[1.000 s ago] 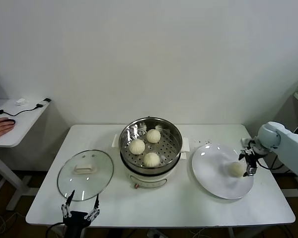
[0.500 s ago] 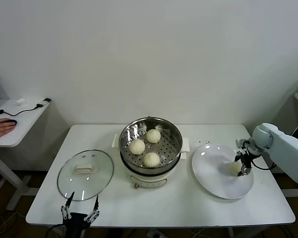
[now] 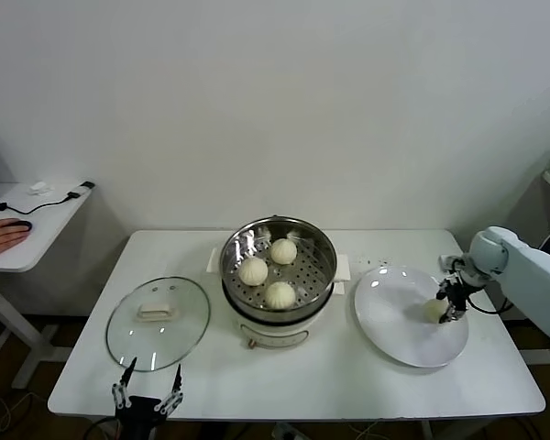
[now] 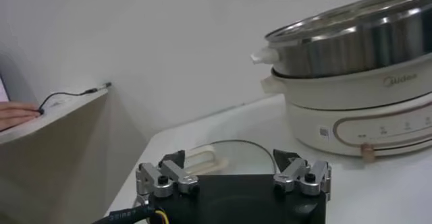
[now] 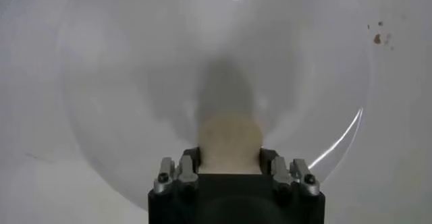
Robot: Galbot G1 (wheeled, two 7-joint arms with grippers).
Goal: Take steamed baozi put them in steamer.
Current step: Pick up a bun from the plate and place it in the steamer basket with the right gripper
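Now, right gripper (image 3: 451,302): fingers around the last baozi (image 3: 434,310) on the plate (image 3: 394,321).
Steamer (image 3: 278,240): three buns inside.
Left gripper (image 3: 148,392): spread wide, parked at the table's near edge.

A round glass lid (image 3: 158,322) with a white handle lies flat on a white table (image 3: 293,390), with a white plate (image 3: 394,321) well to its right. Beyond the table's left end, a person's hand (image 3: 0,236) rests on a side desk (image 3: 27,234).

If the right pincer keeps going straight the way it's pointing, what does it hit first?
The last baozi: it sits between the right pincer fingers, apparently touching them already. Just beyond lies the white plate.
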